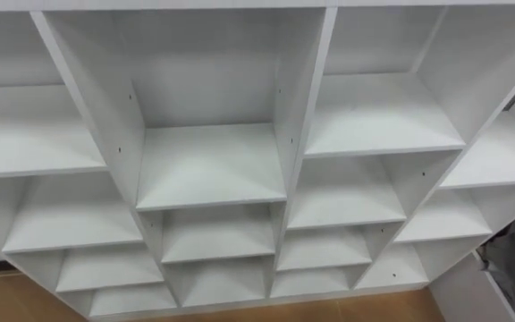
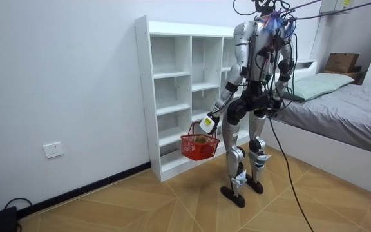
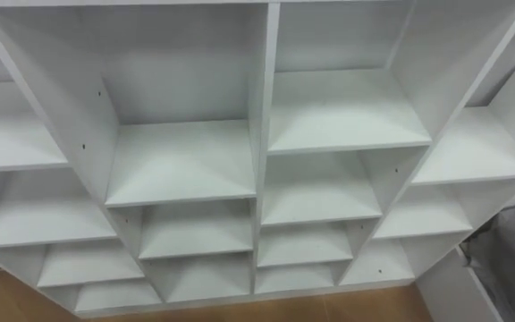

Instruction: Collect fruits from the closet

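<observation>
- Standing on the wooden floor (image 2: 172, 206) close before a white closet (image 1: 208, 165), the robot faces its open shelves.
- The left robot hand (image 2: 208, 123) hangs low at the robot's side, on the room view's left. It looks curled round the handle of a red basket (image 2: 199, 148), which dangles below it just in front of the lower shelves.
- Inside the basket lies one small yellowish fruit (image 2: 200, 137). Nothing else can be made out in it.
- The right robot hand (image 2: 279, 96) sits by the hip on the room view's right. Whether it is spread or closed cannot be told.
- Seen from the head, the closet is a grid of white compartments, and every one in sight is bare, with no fruit on any board.
- The step in hand seems to be searching. To do it well, look over the compartments at the edges and the very bottom before reaching, and keep the basket low and clear of the shelf fronts so it does not knock them. Free the right arm for picking.
- Beyond the closet, on the room view's right, stands a bed (image 2: 346, 109) with grey bedding.
</observation>
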Controlling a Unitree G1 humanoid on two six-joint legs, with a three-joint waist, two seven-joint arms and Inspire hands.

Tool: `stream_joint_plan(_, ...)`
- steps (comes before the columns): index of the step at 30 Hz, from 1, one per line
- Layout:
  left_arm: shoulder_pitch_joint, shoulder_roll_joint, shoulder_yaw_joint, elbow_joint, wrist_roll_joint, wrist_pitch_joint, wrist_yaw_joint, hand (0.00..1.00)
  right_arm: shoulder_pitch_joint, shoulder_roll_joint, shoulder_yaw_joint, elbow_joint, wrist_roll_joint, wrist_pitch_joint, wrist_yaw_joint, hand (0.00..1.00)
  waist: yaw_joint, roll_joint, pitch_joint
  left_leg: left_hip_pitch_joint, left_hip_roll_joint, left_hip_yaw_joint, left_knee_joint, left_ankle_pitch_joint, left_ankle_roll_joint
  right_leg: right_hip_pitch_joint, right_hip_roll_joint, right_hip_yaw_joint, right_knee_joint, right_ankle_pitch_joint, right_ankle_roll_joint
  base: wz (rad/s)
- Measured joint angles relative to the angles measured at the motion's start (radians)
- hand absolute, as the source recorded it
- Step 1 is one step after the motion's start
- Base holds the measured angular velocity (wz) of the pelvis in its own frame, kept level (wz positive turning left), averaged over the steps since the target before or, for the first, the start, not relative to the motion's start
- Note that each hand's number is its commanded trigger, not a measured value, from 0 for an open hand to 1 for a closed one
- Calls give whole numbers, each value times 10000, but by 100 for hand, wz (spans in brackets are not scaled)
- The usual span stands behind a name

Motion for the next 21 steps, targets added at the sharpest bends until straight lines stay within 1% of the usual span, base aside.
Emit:
stream_joint_plan(2,-38,-40,184,176,11,141,21,100,-66,80,-285,502,183,179,3,0,-32,-8,2,68,-12,-15,-2,-7,-2,112,-15,-31,-3,-51,10,4)
stream_joint_plan(4,-64,-103,250,249,66,259,51,100,-44,95,-321,952,352,479,57,0,-43,3,-14,186,-24,-94,-3,-66,-3,180,-3,-66,37,-157,25,9)
stream_joint_plan(5,-31,-111,264,251,80,293,51,100,-29,102,-322,1057,350,553,87,0,-43,7,-11,218,-16,-93,-4,-77,-8,220,9,-52,33,-163,24,0)
stream_joint_plan(7,96,-131,322,298,90,488,47,100,15,142,-320,1266,306,896,97,0,-25,49,-17,321,10,-89,1,-146,-35,348,13,-17,40,-206,10,-2)
stream_joint_plan(9,29,-178,322,474,92,632,33,100,-17,140,-334,1284,282,1064,105,0,-35,93,-8,324,11,-89,1,-152,-35,349,17,-13,39,-207,10,0)
stream_joint_plan(11,8,-207,319,502,252,724,-6,100,-69,140,-331,1287,227,1161,225,0,-53,136,-14,322,8,-91,2,-152,-35,350,23,-28,38,-208,11,0)
stream_joint_plan(13,-68,-276,295,502,746,843,-10,100,-207,150,-273,1338,206,1245,400,0,-51,180,8,316,-3,-108,7,-149,-33,367,17,-98,34,-207,11,4)
stream_joint_plan(15,-80,-328,127,501,1029,864,-14,100,-368,173,-205,1591,186,1265,461,0,-59,192,25,321,-10,-122,23,-148,-31,393,-2,-116,33,-207,11,2)
stream_joint_plan(18,-231,-334,-64,502,1502,974,-45,100,-655,184,235,1736,-244,1474,744,0,-59,223,33,234,-20,-214,134,-148,-31,394,-67,-190,15,-218,12,8)
stream_joint_plan(21,-402,-333,-307,494,1672,1017,-60,100,-883,173,580,1846,-647,1506,891,0,-7,246,34,215,-30,-287,172,-148,-30,393,-81,-265,31,-242,13,8)
